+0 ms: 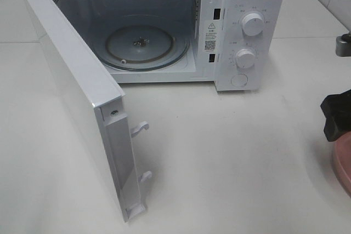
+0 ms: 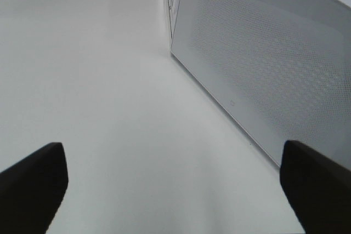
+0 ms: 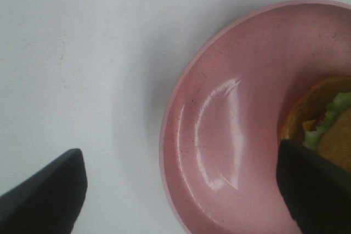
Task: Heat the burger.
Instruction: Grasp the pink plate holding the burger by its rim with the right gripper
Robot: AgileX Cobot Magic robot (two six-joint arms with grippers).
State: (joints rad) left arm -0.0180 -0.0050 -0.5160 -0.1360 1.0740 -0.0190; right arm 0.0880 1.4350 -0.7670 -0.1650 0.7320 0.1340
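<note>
Burger [image 3: 323,114], just one, lies on one pink plate [image 3: 219,97]; left pincer [image 2: 171,147] and right pincer [image 3: 180,152] both gape.

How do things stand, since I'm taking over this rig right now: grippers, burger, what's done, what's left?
Left gripper: jaws open, empty, by the open microwave door.
Right gripper: jaws open, empty, above the pink plate.
Burger sits on that plate, right of the microwave.
Done: door open, glass tray bare.
Left: load burger, shut door, start heating.
</note>
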